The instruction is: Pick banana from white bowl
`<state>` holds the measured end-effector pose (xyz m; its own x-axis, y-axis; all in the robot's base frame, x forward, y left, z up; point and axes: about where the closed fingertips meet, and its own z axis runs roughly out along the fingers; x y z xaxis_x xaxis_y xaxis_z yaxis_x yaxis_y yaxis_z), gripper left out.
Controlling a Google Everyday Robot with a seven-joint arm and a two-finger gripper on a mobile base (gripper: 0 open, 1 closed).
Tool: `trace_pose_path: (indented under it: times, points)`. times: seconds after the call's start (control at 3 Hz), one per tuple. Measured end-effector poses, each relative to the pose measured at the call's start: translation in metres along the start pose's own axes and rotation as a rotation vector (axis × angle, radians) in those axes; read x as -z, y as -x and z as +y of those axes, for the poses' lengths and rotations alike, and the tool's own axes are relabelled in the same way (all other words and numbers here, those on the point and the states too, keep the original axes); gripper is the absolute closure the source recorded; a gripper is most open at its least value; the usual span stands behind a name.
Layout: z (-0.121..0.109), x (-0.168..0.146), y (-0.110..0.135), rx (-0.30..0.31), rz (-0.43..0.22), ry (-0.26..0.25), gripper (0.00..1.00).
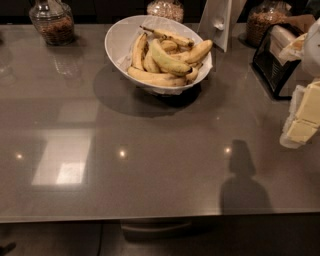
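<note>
A white bowl (117, 42) stands at the back middle of the grey counter and holds several bananas. The banana (167, 57), plump, pale greenish-yellow and with a dark tip at its lower right end, lies diagonally on top of the pile in the middle of the bowl. Deeper-yellow speckled bananas lie around and under it, and a thin one with a long dark stem (167, 35) lies at the back. My gripper (302, 122), pale yellow-white, hangs at the right edge of the view, well right of and nearer than the bowl, above the counter and holding nothing that I can see.
Glass jars of brown grains stand at the back left (52, 22), back middle (165, 9) and back right (265, 20). A white stand (217, 22) is just behind the bowl's right side. A black wire holder (275, 62) sits at the right. The counter's front edge (150, 216) runs across the bottom.
</note>
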<state>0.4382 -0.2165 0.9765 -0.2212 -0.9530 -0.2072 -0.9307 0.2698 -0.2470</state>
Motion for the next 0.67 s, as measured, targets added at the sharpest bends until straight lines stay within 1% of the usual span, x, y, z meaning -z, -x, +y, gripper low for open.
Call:
trace_pose_path:
  times: [0.33, 0.67]
  points:
    - [0.000, 0.000, 0.000, 0.000, -0.002, -0.002, 0.00]
    - [-0.013, 0.000, 0.025, -0.016, -0.104, -0.025, 0.00]
